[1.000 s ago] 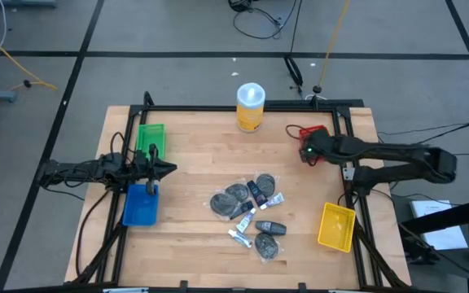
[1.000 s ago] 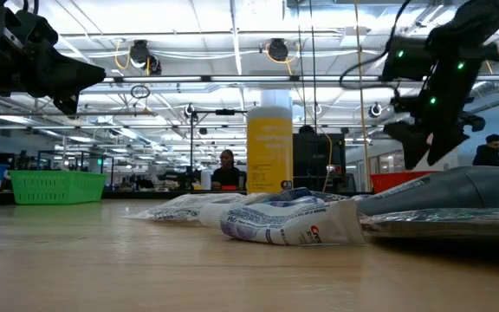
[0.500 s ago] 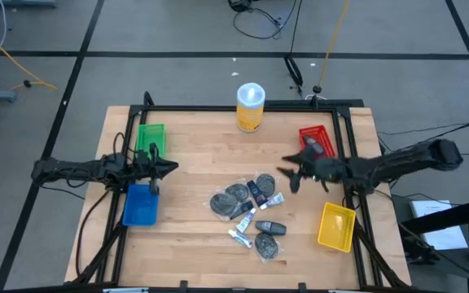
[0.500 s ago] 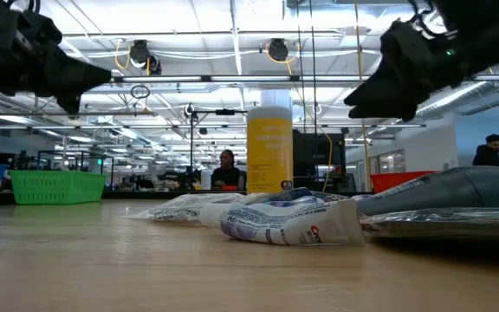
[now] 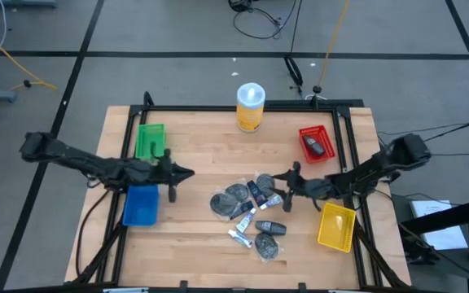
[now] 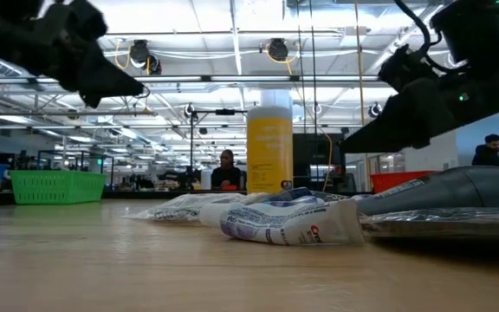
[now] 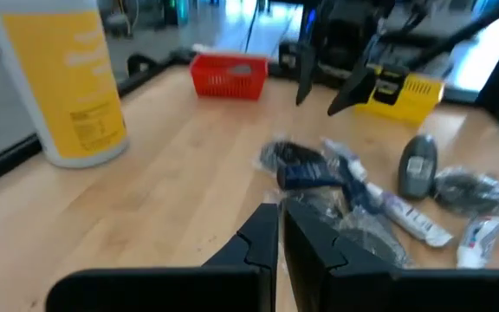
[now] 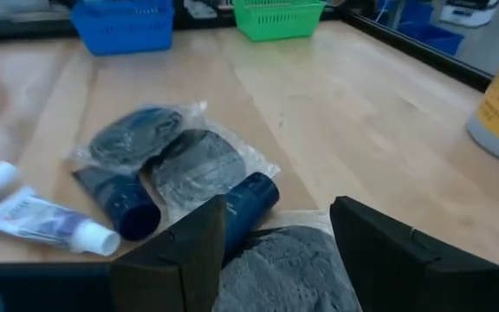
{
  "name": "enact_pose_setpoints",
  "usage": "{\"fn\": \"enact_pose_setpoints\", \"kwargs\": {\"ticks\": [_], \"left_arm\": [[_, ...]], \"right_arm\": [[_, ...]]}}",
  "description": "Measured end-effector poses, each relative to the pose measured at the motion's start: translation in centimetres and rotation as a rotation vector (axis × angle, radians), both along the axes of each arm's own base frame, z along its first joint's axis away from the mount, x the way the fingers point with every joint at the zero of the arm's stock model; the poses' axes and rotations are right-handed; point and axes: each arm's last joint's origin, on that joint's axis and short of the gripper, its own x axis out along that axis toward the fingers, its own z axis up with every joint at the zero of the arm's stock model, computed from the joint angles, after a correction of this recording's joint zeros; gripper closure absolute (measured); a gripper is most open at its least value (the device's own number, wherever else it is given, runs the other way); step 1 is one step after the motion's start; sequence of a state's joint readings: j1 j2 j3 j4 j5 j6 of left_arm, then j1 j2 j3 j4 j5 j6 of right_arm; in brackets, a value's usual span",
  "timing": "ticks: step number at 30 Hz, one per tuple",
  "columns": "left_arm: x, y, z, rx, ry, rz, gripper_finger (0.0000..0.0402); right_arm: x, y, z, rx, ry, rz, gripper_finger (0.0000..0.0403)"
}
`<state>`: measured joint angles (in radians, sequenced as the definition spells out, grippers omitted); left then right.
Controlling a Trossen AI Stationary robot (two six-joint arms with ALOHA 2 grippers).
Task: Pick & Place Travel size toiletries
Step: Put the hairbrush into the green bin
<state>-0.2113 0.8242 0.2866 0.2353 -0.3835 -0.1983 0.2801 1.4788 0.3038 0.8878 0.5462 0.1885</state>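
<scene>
Wooden worktop (image 5: 202, 159): toiletries pile (image 5: 249, 210) mid-worktop; yellow canister (image 5: 250, 107) at far edge; green bin (image 5: 150, 139), blue bin (image 5: 140, 204) at left edge; red bin (image 5: 316, 143), yellow bin (image 5: 336, 225) at right edge.

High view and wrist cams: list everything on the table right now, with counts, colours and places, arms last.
Toiletry pile: about ten small items, dark grey round packets, dark bottles, white tubes; table centre.
Black bottle: one, lying in the red bin.
Red bin: one, far right of the table.
Yellow bin: one, near right edge.
Green bin: one, far left.
Blue bin: one, near left edge.
Yellow canister: one, white lid, upright at the far edge, middle.
Wooden table: one, light wood, black frame.
Left gripper: shut, empty, over bare wood left of the pile.
Right gripper: open, empty, at the pile's right edge above a grey packet.
</scene>
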Motion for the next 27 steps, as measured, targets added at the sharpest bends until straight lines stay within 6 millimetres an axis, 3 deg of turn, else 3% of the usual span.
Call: {"fn": "enact_pose_setpoints", "kwargs": {"ticks": [8,13,17,20,27], "left_arm": [[5.9,-1.0,0.2,-0.112,0.232,0.102,0.0383],[8.5,-1.4,-1.3,-0.101,0.362,0.067,0.0383],[9.9,-1.5,-2.6,-0.124,0.414,0.028,0.0372],[10.4,-1.3,-3.5,-0.158,0.426,0.029,0.0337],[11.2,-0.7,-5.0,-0.23,0.442,0.053,0.0214]], "right_arm": [[1.4,0.4,-3.2,-0.112,0.088,-0.12,0.0203],[1.2,0.3,-5.0,-0.095,0.122,-0.165,0.0203],[1.4,0.5,-5.2,-0.076,0.083,-0.162,0.0203],[1.5,0.9,-5.0,-0.091,0.063,-0.137,0.0203],[1.4,1.9,-3.2,-0.146,0.016,-0.073,0.0203]]}}
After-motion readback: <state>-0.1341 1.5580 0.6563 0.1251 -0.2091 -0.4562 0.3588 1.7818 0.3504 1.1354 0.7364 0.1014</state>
